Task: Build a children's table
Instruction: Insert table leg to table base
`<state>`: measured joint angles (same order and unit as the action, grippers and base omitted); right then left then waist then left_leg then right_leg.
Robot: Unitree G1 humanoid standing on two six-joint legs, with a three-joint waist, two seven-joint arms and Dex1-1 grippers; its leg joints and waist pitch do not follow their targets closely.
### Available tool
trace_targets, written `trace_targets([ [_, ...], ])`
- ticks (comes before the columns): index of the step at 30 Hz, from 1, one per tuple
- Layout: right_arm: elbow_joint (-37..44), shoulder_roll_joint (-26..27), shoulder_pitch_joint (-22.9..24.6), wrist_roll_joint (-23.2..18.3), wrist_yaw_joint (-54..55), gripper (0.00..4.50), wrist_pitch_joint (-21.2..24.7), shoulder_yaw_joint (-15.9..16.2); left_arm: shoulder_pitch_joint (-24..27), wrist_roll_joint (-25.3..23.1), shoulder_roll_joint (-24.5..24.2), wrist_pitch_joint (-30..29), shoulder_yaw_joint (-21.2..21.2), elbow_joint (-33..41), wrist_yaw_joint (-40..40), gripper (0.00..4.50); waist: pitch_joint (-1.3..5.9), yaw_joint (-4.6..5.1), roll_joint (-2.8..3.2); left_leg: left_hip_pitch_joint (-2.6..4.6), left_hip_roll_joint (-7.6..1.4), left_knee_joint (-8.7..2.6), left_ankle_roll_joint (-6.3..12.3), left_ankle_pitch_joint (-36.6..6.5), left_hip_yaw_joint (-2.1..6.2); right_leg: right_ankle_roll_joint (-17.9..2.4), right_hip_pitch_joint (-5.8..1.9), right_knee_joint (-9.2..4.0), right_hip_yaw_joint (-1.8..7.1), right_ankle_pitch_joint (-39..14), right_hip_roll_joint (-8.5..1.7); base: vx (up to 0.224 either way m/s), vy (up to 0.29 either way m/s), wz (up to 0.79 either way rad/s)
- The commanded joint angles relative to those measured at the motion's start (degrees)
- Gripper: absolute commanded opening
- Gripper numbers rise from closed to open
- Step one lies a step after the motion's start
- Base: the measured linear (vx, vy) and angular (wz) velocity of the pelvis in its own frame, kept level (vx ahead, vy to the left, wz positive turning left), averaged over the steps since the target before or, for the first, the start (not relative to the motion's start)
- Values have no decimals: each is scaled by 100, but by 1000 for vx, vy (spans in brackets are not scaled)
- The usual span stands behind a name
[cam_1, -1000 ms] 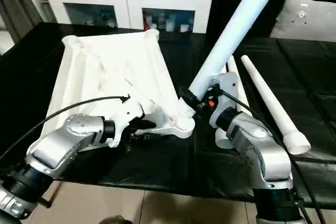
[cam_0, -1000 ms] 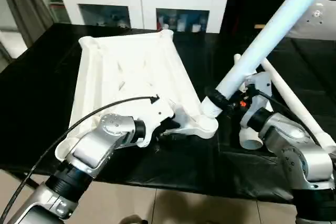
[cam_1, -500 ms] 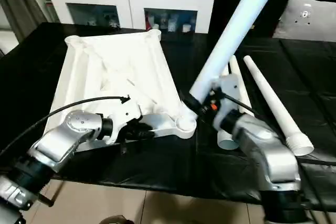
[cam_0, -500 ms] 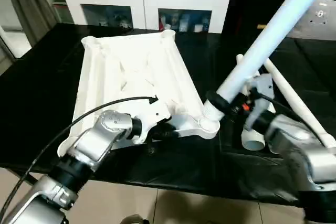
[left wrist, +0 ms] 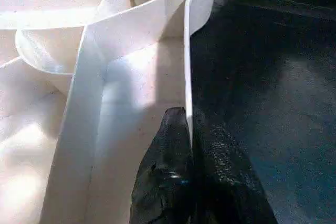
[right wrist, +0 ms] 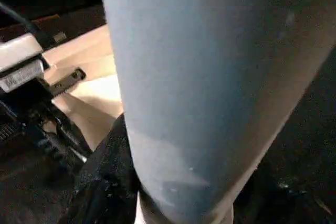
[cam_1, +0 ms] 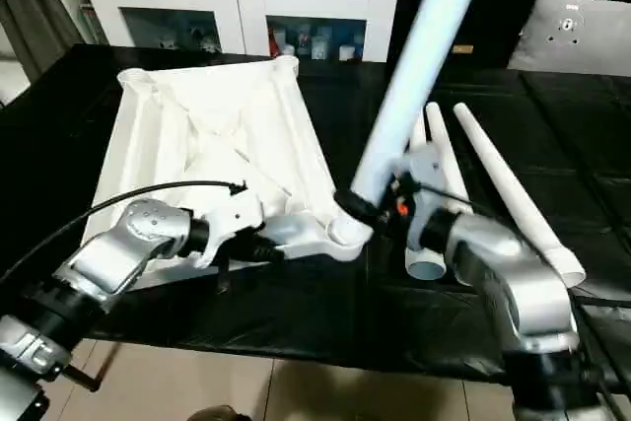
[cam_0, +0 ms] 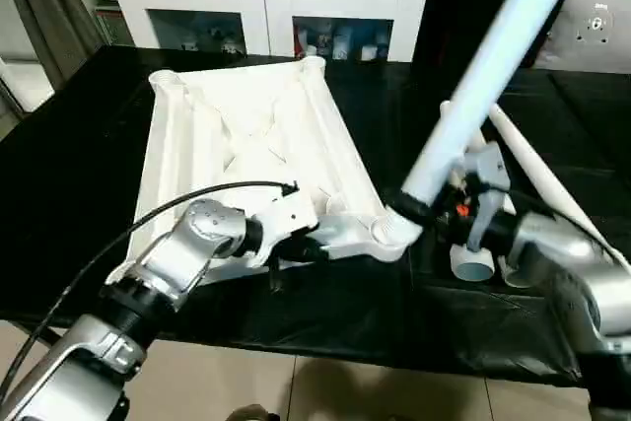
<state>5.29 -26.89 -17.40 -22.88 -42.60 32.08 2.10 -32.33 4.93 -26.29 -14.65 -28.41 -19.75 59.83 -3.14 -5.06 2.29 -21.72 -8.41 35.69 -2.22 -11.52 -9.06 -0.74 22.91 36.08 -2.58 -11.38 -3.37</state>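
A white tabletop [cam_0: 246,155] lies ribbed side up on a black table [cam_0: 59,194]. The left tool [left wrist: 184,145] is pinched tight on the thin near edge wall of the tabletop, beside its near right corner socket [cam_0: 386,234]. The right tool [cam_0: 419,212] grips a long white leg [cam_0: 483,76] at its lower end, which meets that socket and leans up to the far right. Spare legs [cam_1: 503,189] lie to the right.

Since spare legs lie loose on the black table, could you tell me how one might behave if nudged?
The spare leg is a round tapered tube, so it would probably roll, curving toward its narrow end. Being hollow plastic, with an open flared end, it is likely light and stiff.
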Motion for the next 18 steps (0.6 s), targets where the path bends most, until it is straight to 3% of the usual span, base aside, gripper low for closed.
trace_targets([
  [1, -84, -51, -87, 19, -127, 189, 104, 168, 51, 28, -65, 187, -35, 167, 250, 0, 394, -10, -48, 54, -424, -438, 241, -675, 132, -1370, -330, -411, 290, -605, -525, 0, 0, 0],
  [2, -140, -59, -119, 60, -139, 189, 129, 228, 78, 14, -108, 212, -60, 208, 309, 0, 389, -13, -36, 55, -423, -437, 244, -690, 133, -1398, -321, -412, 287, -611, -530, 0, 0, 0],
  [3, -209, -65, -155, 107, -156, 189, 126, 279, 95, -3, -137, 256, -76, 233, 366, 0, 386, -7, -74, 56, -426, -443, 248, -712, 126, -1395, -322, -421, 286, -648, -527, 0, 0, 0],
  [4, -216, -67, -159, 111, -162, 189, 126, 286, 97, -5, -139, 257, -77, 235, 367, 0, 383, -24, -53, 69, -429, -443, 231, -749, 125, -1390, -311, -422, 289, -746, -533, 0, 0, 0],
  [5, -336, -97, -226, 171, -290, 189, 148, 405, 106, -49, -154, 296, -58, 241, 376, 0, 381, -32, -85, 63, -434, -447, 223, -782, 120, -1381, -314, -425, 290, -814, -543, 0, 0, 0],
  [7, -366, -117, -251, 154, -363, 189, 227, 450, 96, -70, -144, 310, -27, 214, 344, 0, 376, -26, -72, 66, -436, -454, 210, -796, 127, -1368, -312, -418, 284, -864, -535, 0, 0, 0],
  [8, -383, -140, -269, 154, -422, 189, 274, 486, 86, -82, -146, 328, -9, 185, 352, 0, 379, -24, -105, 67, -436, -450, 214, -765, 118, -1339, -312, -421, 292, -866, -537, 0, 0, 0],
  [18, -561, -269, -403, 156, -707, 189, 424, 695, 103, -181, -231, 438, 45, 141, 492, 0, 381, -33, -97, 55, -434, -440, 257, -657, 117, -1330, -309, -416, 289, -832, -542, 0, 0, 0],
])
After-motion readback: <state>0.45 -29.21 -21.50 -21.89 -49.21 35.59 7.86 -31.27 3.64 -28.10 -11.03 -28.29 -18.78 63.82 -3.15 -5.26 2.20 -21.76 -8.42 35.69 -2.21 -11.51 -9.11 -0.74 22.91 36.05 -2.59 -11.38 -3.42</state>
